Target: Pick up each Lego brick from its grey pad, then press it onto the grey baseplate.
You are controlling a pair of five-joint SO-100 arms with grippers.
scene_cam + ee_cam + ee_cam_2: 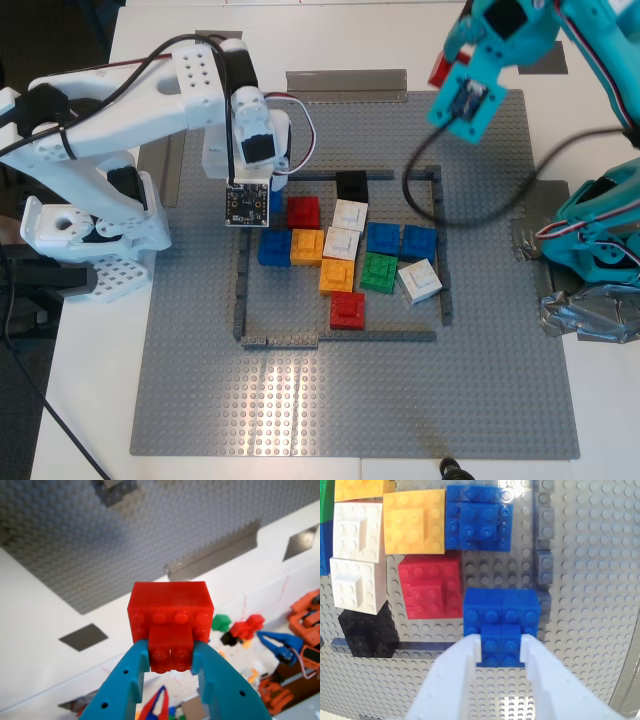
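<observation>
My first pincer (171,666) is the teal one, high up at the top of the exterior view's right. It is closed tight on the red brick (170,625), pinching the small raised part of it between its tips. The red brick is up in the air, far above the grey baseplate (300,400).

My second pincer (501,652) is the white one, on the exterior view's left. It is closed on the blue brick (501,611), gripping the small raised part the same way. The blue brick is low over the grey baseplate, just inside the thin dark wall (544,565). I cannot tell if it touches the studs. Near it sit another red brick (430,585), a yellow brick (414,521), another blue brick (479,517), white bricks (357,555) and a black brick (367,627).

The baseplate lies on a white table (90,400).
</observation>
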